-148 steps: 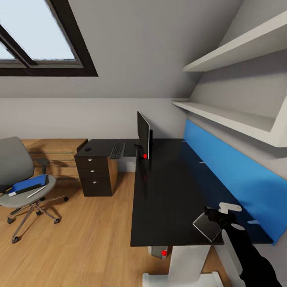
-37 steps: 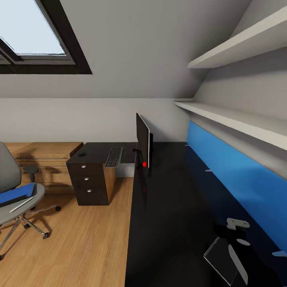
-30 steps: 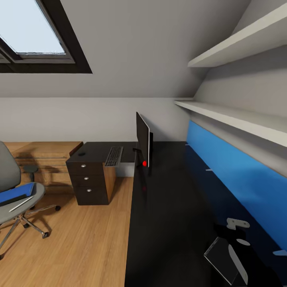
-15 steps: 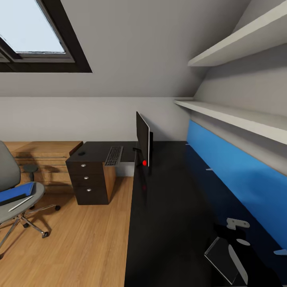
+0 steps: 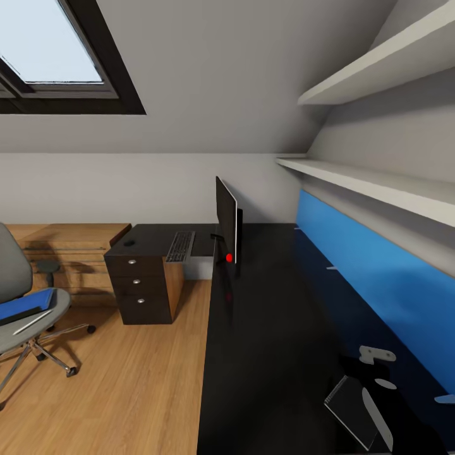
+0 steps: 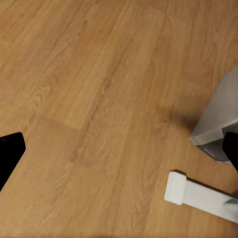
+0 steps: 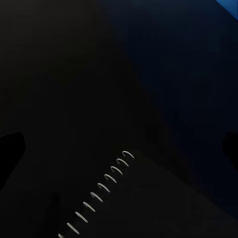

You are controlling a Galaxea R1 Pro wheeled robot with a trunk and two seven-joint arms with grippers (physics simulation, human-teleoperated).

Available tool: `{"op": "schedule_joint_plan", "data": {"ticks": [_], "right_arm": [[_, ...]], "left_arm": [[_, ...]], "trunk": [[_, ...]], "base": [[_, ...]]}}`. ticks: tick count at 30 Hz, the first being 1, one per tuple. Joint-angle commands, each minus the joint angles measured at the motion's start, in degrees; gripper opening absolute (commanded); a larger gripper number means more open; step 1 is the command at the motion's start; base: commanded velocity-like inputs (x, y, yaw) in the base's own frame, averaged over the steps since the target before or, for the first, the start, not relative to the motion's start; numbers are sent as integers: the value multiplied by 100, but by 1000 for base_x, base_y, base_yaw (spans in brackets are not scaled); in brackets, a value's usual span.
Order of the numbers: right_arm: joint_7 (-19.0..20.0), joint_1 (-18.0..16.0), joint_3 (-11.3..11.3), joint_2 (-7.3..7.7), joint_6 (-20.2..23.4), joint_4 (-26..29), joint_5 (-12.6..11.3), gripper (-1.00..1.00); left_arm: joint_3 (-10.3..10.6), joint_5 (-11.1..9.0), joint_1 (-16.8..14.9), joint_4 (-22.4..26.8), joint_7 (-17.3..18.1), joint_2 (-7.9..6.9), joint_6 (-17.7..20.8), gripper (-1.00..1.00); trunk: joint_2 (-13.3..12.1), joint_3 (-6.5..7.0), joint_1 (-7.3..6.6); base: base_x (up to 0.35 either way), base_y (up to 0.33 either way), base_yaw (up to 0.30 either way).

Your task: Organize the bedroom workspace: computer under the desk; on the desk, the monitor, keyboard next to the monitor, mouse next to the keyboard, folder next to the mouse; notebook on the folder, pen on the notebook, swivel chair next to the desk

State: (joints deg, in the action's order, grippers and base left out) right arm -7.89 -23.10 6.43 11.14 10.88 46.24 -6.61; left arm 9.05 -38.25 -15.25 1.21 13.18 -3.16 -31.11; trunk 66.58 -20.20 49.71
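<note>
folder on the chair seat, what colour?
Bright blue with a dark edge: the flat rectangular folder on the grey swivel chair. Head view shows it best.

Bare desk [image 5: 272, 328] stretches clear between monitor [image 5: 227, 221] and notebook [image 5: 347, 404].

- The table [image 5: 272, 328] has a glossy black top that mirrors the blue wall panel [image 5: 379, 278], itself smooth and matt.
- The floor [image 5: 126, 385] is light wood with visible grain.
- The swivel chair [image 5: 19, 303] looks cloth-padded in grey, with a shiny chrome base.
- The notebook [image 7: 163, 208] has a matt black cover and a metal wire spiral.
- The drawer knobs [image 5: 132, 263] look like silver metal.
</note>
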Motion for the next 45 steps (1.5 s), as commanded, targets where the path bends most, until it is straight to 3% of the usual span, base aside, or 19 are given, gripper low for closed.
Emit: {"op": "schedule_joint_plan", "data": {"ticks": [1,41,45], "right_arm": [[-29,-2,-10,2,25,10,-60,100],[-29,-2,-10,11,29,8,-59,100],[-29,-2,-10,11,29,9,-58,100]], "left_arm": [[39,-63,-5,-7,32,-1,-14,100],[36,-63,-5,-7,31,-9,-18,100],[36,-61,-5,-7,31,-9,-18,100]], "trunk": [[46,-25,23],[1650,-743,901],[1650,-743,901]], "base": [[0,0,0],[0,0,0],[0,0,0]]}}
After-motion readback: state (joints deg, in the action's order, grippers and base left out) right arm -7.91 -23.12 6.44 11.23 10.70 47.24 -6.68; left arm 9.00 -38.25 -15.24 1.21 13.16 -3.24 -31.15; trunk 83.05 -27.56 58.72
